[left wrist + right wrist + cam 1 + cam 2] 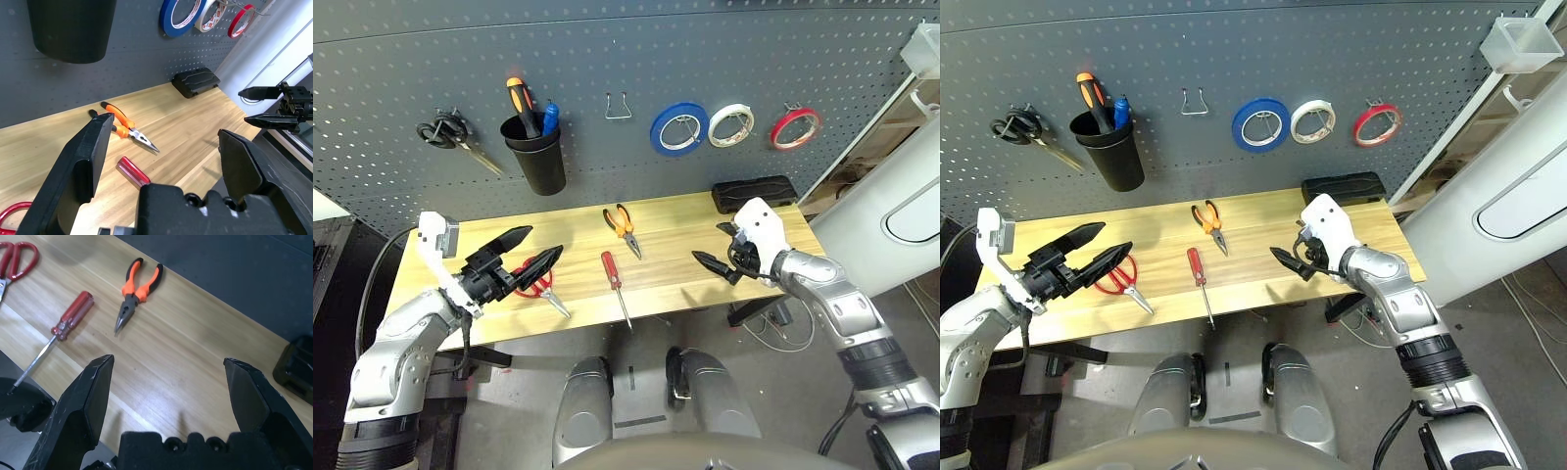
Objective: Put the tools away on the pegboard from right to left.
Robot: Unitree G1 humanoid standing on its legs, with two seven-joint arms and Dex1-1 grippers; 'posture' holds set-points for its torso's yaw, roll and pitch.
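Note:
The thin red tape ring hangs on a hook at the right end of the dark grey pegboard. On the wooden table lie the orange-and-black pliers, the red-handled screwdriver in front of them, and the red-handled scissors at the left. My left gripper hovers open well above the scissors and partly hides them. My right gripper is open over the table's right part, right of the pliers and screwdriver, holding nothing.
On the pegboard hang black-handled scissors, a black cup holding an orange-handled tool and a blue one, an empty wire hook, a blue tape roll and a white one. A black case lies at the table's back right.

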